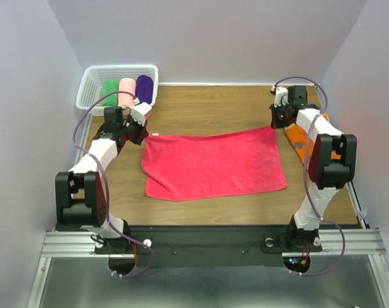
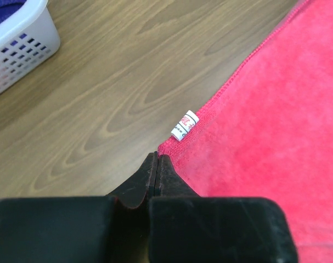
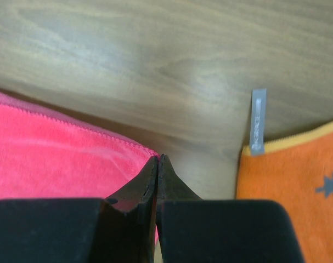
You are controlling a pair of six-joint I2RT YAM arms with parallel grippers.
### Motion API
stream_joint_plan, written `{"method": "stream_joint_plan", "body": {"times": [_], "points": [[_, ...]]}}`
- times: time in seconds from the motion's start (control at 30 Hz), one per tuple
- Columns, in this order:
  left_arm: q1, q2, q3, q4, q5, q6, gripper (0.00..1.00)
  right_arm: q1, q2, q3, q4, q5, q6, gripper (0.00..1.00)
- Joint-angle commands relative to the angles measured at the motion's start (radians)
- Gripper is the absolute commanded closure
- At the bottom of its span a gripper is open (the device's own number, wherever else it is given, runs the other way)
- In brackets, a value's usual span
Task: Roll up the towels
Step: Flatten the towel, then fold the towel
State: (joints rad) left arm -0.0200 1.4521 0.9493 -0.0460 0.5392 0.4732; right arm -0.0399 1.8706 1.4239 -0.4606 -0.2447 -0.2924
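Top external: hot-pink towel's far edge is held up off desk (image 1: 200,106); L claw (image 1: 145,133) & R claw (image 1: 273,125) are each pinching together on a far corner. Orange towel (image 1: 298,142) is lying partly under R arm.

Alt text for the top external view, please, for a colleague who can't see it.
A hot-pink towel is held spread out, its far edge lifted above the table, the left gripper and right gripper each shut on one far corner. A white basket at far left holds green, pale pink and purple rolled towels; an orange towel lies at the right edge.
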Motion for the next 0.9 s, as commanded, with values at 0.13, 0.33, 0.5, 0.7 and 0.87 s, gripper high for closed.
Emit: {"method": "stream_joint_plan", "body": {"times": [0.13, 0.33, 0.5, 0.7, 0.87], "points": [[0.038, 0.117, 0.123, 0.144, 0.028, 0.068, 1.00, -0.008, 0.079, 0.162, 0.089, -0.013, 0.009, 0.99], [0.057, 0.175, 0.204, 0.149, 0.018, 0.085, 1.00, -0.020, 0.107, 0.220, 0.091, 0.010, 0.002, 0.99], [0.057, 0.186, 0.262, 0.123, 0.016, 0.179, 1.00, -0.026, 0.102, 0.224, 0.089, -0.021, -0.016, 0.99], [0.058, 0.212, 0.258, 0.051, 0.094, 0.240, 1.00, -0.026, 0.110, 0.198, 0.088, -0.060, -0.028, 0.99], [0.071, 0.125, 0.155, 0.048, 0.110, 0.300, 1.00, -0.026, 0.030, 0.116, 0.083, -0.062, -0.083, 0.99]]}}
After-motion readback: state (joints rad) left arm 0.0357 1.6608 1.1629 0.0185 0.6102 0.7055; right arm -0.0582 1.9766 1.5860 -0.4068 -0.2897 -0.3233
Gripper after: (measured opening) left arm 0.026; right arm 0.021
